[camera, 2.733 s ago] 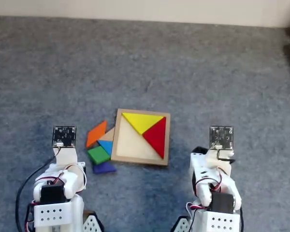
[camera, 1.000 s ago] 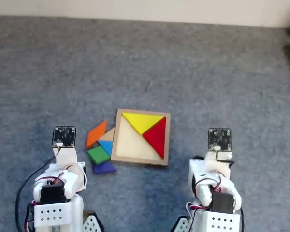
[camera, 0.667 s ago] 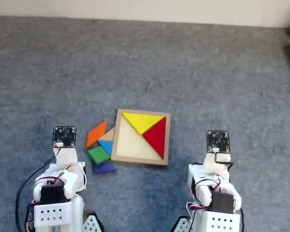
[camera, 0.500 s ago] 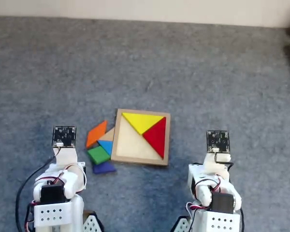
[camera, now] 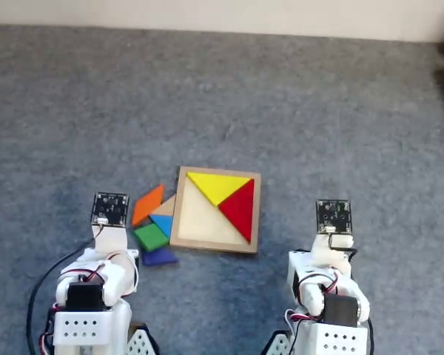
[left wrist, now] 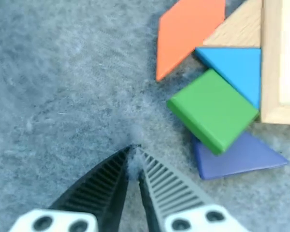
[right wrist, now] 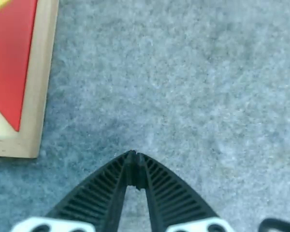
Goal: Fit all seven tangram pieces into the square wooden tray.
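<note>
**Two of seven in, five parked outside the tray**

So the grey carpeted bench [camera: 318, 96] took up most of the scene. The left arm [camera: 89, 285] and right arm [camera: 327, 288] sat side by side at its near edge.

The square wooden tray [camera: 214, 248] lay flat between them, a bit closer to the left arm. Inside it were the two big pieces: the yellow triangle [camera: 216, 185] along the far edge and the red triangle [camera: 240, 208] along the right-arm side, touching each other. The rest of the tray floor was bare wood.

The other five were bunched outside the tray on the left arm's side:
- The orange parallelogram [camera: 147, 203] was farthest out.
- The plain wood triangle [camera: 167, 206] and the blue triangle [camera: 163, 223] were both right up against the rim.
- The green square [camera: 151, 237] touched the blue one.
- The purple triangle [camera: 160, 257] was tucked partly under the green one.

The left hand [left wrist: 135, 150] had its fingers pressed together, holding nothing, tip over bare carpet near the green square. The right hand [right wrist: 133, 157] was pressed together too, also holding nothing, over carpet beside the tray corner with the red triangle.
</note>
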`<action>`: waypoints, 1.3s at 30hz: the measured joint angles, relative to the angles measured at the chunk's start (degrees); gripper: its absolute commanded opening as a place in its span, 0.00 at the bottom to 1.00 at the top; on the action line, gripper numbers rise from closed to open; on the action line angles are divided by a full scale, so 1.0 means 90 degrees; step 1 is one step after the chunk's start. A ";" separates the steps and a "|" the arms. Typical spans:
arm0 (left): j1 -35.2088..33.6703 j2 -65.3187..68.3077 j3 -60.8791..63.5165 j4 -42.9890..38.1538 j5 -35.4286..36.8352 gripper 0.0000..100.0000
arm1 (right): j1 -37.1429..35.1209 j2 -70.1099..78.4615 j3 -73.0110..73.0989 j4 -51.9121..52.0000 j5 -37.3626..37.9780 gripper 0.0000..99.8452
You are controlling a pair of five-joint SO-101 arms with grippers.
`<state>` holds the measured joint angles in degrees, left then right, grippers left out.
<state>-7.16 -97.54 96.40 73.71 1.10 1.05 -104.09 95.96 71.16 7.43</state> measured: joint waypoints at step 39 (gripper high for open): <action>0.0020 0.7560 -0.5861 -0.0264 -0.3243 0.23 | 0.0000 0.0000 0.0000 0.0000 0.0000 0.01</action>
<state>-6.99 -29.49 43.65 71.34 -28.09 1.05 -104.09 95.96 71.16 7.43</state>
